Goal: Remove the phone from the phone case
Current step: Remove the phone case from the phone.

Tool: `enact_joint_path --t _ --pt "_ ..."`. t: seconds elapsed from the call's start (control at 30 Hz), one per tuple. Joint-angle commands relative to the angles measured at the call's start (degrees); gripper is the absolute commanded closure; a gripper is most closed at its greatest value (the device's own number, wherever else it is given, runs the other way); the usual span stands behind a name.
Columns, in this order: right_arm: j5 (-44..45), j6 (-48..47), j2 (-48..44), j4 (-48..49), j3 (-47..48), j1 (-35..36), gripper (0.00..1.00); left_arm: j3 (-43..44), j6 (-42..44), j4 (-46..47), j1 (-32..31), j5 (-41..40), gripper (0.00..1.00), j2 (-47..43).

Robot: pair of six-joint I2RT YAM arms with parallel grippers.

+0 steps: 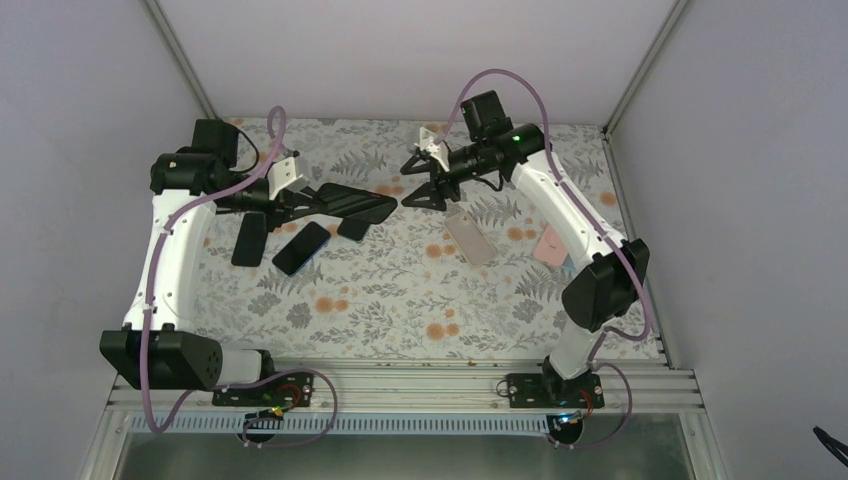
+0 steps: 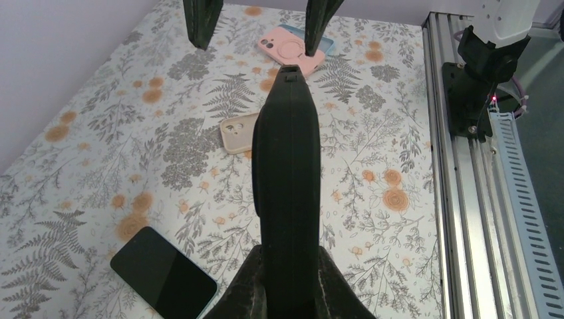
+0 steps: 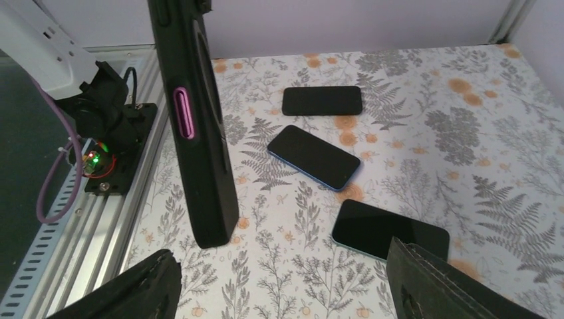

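Observation:
My left gripper [image 1: 296,203] is shut on a black phone case [image 1: 352,201] and holds it above the table, pointing towards the right arm. In the left wrist view the case [image 2: 287,173] shows edge on between the closed fingers [image 2: 287,289]. I cannot tell whether a phone sits inside it. My right gripper [image 1: 412,185] is open and empty, just right of the case's free end. In the right wrist view the case [image 3: 197,126], with a pink side button, hangs left of centre, beyond the wide-open gripper [image 3: 279,266].
Three bare dark phones lie on the floral cloth at the left [image 1: 249,238], [image 1: 301,247], [image 1: 352,228]. A beige case [image 1: 470,237] and a pink case [image 1: 552,243] lie at the right. An aluminium rail [image 1: 400,385] runs along the near edge.

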Motion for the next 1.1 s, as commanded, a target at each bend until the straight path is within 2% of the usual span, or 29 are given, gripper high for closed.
enact_joint_path --t 0.0,0.33,1.07 --pt "-1.74 -1.18 1.81 -2.16 1.79 2.74 0.21 0.08 0.51 2.30 -0.08 5.87 0.98 0.01" --pt "-0.52 0.66 2.42 0.44 2.32 3.03 0.25 0.96 1.10 0.97 -0.13 5.24 0.98 0.20" --pt "-0.24 -1.13 5.09 -0.66 4.80 1.17 0.30 1.97 1.31 0.61 -0.14 5.27 0.98 -0.36"
